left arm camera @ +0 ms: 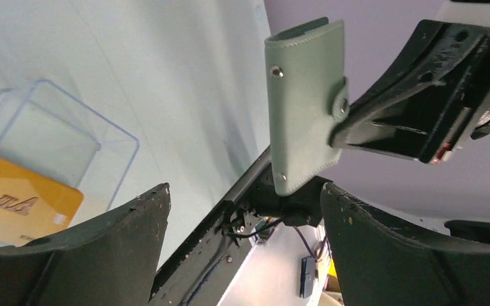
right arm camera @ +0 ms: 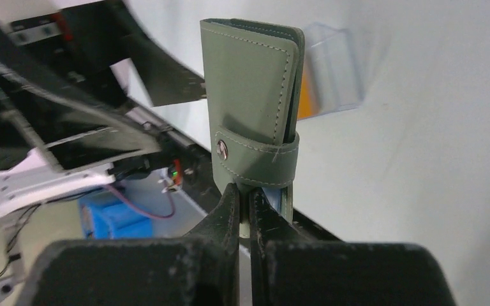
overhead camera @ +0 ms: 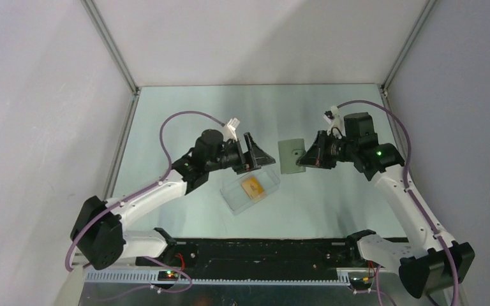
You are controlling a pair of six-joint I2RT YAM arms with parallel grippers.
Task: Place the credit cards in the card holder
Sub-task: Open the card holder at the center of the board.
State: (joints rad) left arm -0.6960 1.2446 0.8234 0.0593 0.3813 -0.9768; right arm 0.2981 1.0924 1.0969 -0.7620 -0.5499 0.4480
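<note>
The grey-green card holder [overhead camera: 289, 156] is folded shut with its snap tab fastened. My right gripper [overhead camera: 302, 159] is shut on its edge beside the tab and holds it off the table; the pinch shows in the right wrist view [right arm camera: 244, 194] under the holder [right arm camera: 252, 89]. An orange credit card [overhead camera: 252, 186] lies in a clear plastic box [overhead camera: 250, 189]. My left gripper [overhead camera: 256, 158] is open and empty, just left of the holder and above the box. In the left wrist view the holder [left arm camera: 306, 102] hangs ahead of my open left gripper [left arm camera: 245, 191], and the card [left arm camera: 19, 204] lies lower left.
The clear box [left arm camera: 70, 127] stands at table centre, near the front, and also shows behind the holder in the right wrist view [right arm camera: 335, 70]. Grey walls close in the table on both sides and the back. The black base rail [overhead camera: 261, 252] runs along the near edge.
</note>
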